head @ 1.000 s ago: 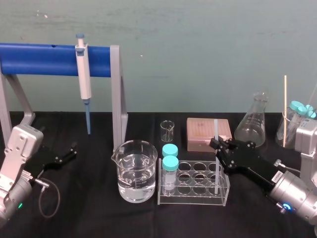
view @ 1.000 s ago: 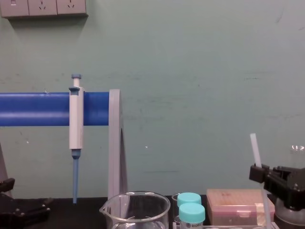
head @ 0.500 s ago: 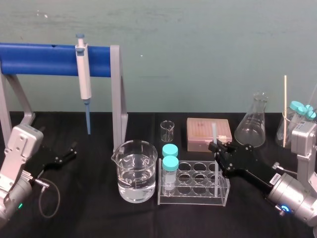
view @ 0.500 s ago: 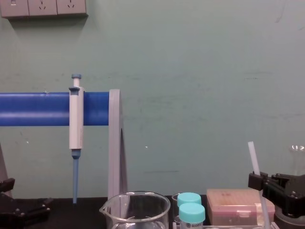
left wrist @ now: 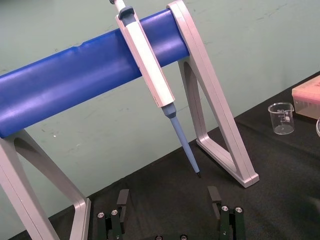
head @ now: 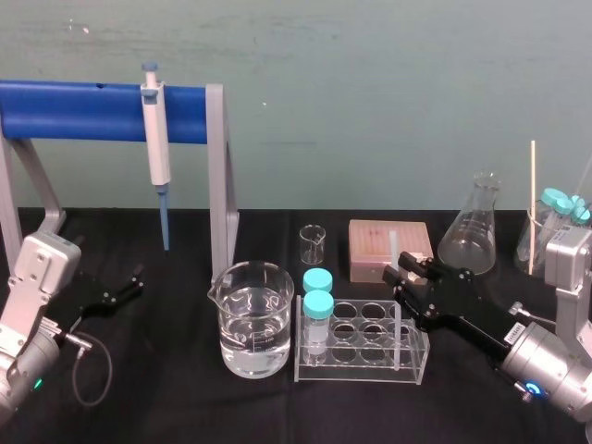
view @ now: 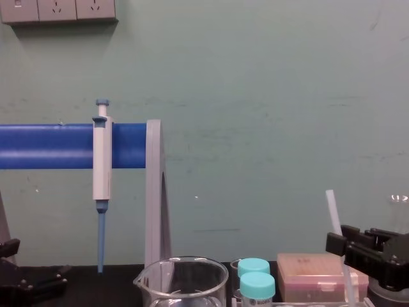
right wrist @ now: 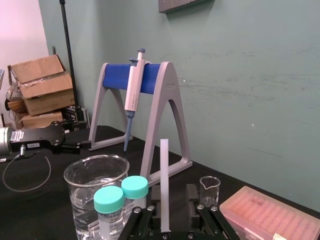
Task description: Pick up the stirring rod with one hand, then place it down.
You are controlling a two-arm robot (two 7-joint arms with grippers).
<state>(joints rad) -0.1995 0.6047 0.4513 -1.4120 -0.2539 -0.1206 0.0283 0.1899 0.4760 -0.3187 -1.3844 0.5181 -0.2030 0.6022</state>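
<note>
if the right gripper (head: 404,274), opening around the stirring rod (head: 393,248), lets go before the lower end is seated, i judge the rod could topple against the rack (head: 351,375). its long axis is nearly vertical, top leaning slightly left, lower end inside the rack's right end, near the worktop's front edge. the left gripper (head: 125,287) rests spread apart by the left edge.

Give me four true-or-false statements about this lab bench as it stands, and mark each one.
1. The right gripper is opening around the upright stirring rod. True.
2. The pipette lies flat. False: it hangs upright from the blue stand.
3. The big beaker holds clear liquid. True.
4. The left gripper grips a capped tube. False: it is open and empty, near the stand; both capped tubes stand in the rack.
</note>
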